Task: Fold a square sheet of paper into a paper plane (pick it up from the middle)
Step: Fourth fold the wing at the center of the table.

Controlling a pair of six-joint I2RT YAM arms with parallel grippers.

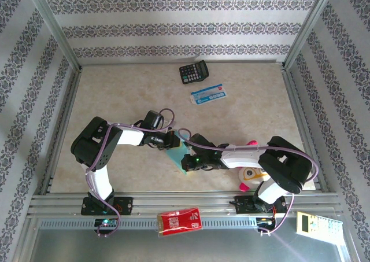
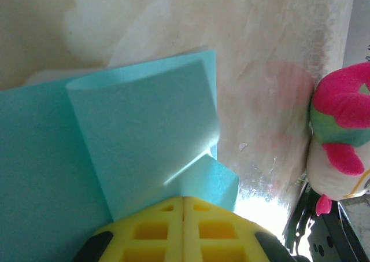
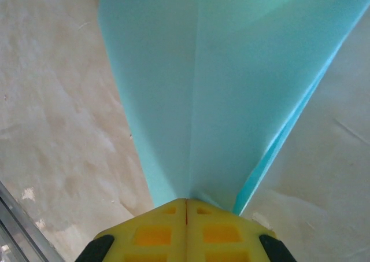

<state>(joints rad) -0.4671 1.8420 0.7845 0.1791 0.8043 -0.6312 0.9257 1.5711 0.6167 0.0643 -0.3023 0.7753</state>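
The square sheet of paper (image 1: pixel 177 153) is light turquoise and partly folded, held just above the table between my two arms near the front middle. In the left wrist view the sheet of paper (image 2: pixel 139 135) shows a large folded flap and a small folded corner. My left gripper (image 2: pixel 184 199) is shut, its yellow pads (image 2: pixel 150 230) pressed together on the paper's edge. In the right wrist view the sheet of paper (image 3: pixel 231 82) fans out from a centre crease. My right gripper (image 3: pixel 186 202) is shut on that crease. In the top view the left gripper (image 1: pixel 171 139) and right gripper (image 1: pixel 186 161) nearly meet.
A black calculator (image 1: pixel 193 72) and a blue-and-white card (image 1: pixel 207 93) lie at the back middle. A pink and white plush toy (image 1: pixel 248 175) sits under the right arm, also seen as the plush toy (image 2: pixel 341 129). A red packet (image 1: pixel 180 221) rests on the front rail.
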